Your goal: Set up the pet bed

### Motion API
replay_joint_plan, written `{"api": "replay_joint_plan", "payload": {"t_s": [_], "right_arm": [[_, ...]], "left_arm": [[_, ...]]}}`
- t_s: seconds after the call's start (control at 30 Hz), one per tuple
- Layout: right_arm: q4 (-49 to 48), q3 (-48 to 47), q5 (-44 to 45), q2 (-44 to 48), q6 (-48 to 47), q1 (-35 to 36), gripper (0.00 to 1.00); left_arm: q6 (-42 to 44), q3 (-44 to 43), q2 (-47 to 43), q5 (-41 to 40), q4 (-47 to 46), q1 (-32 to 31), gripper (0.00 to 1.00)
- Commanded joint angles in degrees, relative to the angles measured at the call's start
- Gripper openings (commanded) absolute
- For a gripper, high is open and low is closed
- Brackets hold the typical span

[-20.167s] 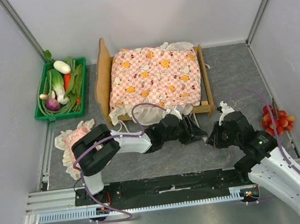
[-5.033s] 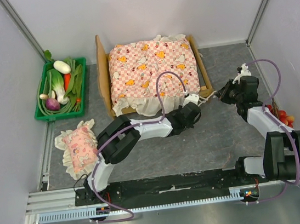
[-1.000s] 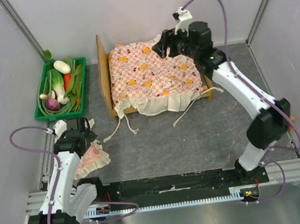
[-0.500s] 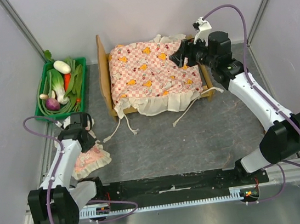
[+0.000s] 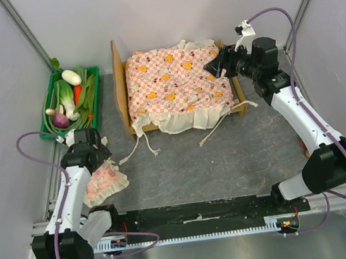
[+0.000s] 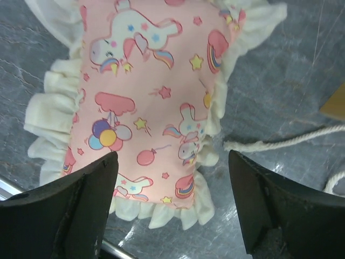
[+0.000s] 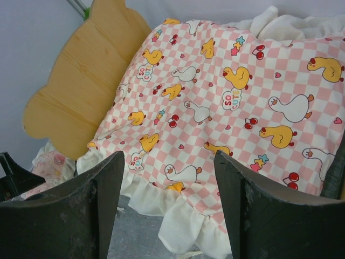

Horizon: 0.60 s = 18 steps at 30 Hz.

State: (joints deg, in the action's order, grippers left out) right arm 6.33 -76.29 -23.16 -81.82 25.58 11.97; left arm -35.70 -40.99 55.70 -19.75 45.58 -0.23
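Note:
The pet bed stands at the back of the table, its light-wood eared headboard on the left. A pink-checked frilled mattress lies in it, duck prints up. My right gripper hovers open over the bed's right end, nothing between its fingers. At the left, the small pink frilled pillow lies on the table. My left gripper hangs open just above it, and the pillow fills the left wrist view between and beyond the spread fingers.
A green tray of vegetables sits at the back left by the wall. White cords from the mattress trail onto the table in front of the bed; one cord lies right of the pillow. A metal rail runs along the table's left edge.
My right arm has risen from low by the bed's front right corner to over the bed's right end. The left gripper moved from in front of the bed to above the pillow, which has barely moved.

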Motion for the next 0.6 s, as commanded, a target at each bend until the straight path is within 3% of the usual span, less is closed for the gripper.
{"api": "replay_joint_plan", "payload": {"t_s": [0.0, 0.1, 0.23, 0.27, 0.33, 0.37, 0.47, 0.57], "right_arm": [[-2.7, 0.9, -3.6, 1.3, 2.1, -0.5, 0.75], [-3.1, 1.4, -4.6, 1.3, 2.8, -0.9, 0.75], [-3.6, 2.3, -5.2, 1.6, 3.3, -1.2, 0.75], [-3.7, 2.5, -5.4, 1.5, 3.5, -1.2, 0.75], [-4.0, 2.8, -5.5, 1.5, 3.5, -1.5, 0.75], [-4.3, 3.3, -5.5, 1.6, 3.7, -1.7, 0.75], [-4.3, 3.3, -6.1, 1.2, 3.8, -2.0, 0.75], [-4.4, 3.8, -6.6, 1.3, 3.7, -2.5, 0.75]], "left_arm": [[1.1, -2.2, 6.1, -1.8, -1.8, 3.5, 0.89], [0.8, -2.6, 12.7, 0.9, -1.5, 6.5, 0.86], [1.8, -0.8, 14.0, 3.0, -3.6, 7.7, 0.75], [1.7, -1.0, 13.6, 3.0, -3.3, 7.8, 0.57], [1.9, -0.8, 11.6, 3.0, -3.3, 7.9, 0.3], [2.4, -0.8, 10.8, 3.7, -3.6, 7.9, 0.02], [4.1, -3.5, 6.1, 5.1, -1.1, 8.0, 0.02], [6.0, -14.1, -0.3, 8.0, 5.3, 7.8, 0.02]]}}
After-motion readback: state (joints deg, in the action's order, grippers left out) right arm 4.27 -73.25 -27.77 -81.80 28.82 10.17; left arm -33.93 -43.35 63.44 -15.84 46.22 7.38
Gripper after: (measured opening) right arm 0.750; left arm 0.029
